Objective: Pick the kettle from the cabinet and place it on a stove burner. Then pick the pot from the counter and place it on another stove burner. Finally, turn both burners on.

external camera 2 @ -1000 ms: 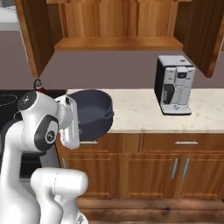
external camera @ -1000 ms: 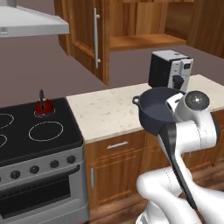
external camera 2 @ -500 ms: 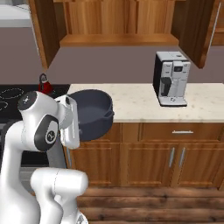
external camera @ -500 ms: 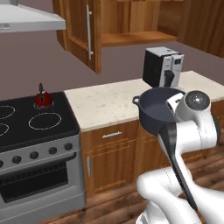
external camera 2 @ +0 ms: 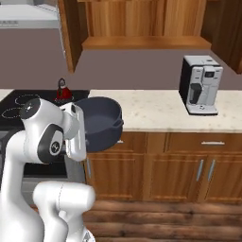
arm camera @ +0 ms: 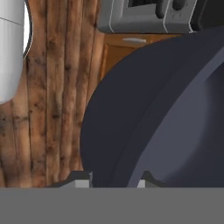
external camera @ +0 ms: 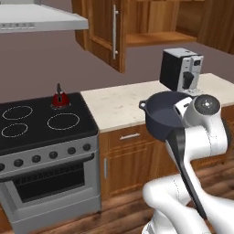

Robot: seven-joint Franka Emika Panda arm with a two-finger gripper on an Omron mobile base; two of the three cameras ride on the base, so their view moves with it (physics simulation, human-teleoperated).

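Note:
The dark blue-grey pot (external camera: 161, 115) hangs tilted in the air in front of the counter (external camera: 119, 106), off its surface, and my gripper (arm camera: 114, 177) is shut on the pot's rim. In the hand view the pot (arm camera: 175, 122) looms large, with one fingertip (arm camera: 81, 176) outside its wall. From the right base view the pot (external camera 2: 101, 120) sits beside my white hand. The red kettle (external camera: 59, 98) stands on the back right burner of the black cooktop (external camera: 43, 137). A larger burner circle (external camera: 64, 121) in front of it is bare. The cabinet (external camera: 103, 32) stands open above.
A coffee machine (external camera: 180, 68) stands on the counter to the right. A grey range hood (external camera: 36, 18) hangs over the stove, whose front carries black knobs (external camera: 54, 154). Wood drawers (external camera 2: 189, 142) sit below the counter (external camera 2: 160, 111), and the kettle (external camera 2: 63, 92) is behind my arm.
The whole picture has shifted right, so the base has driven left toward the stove. The pot stays held in the same place relative to the arm.

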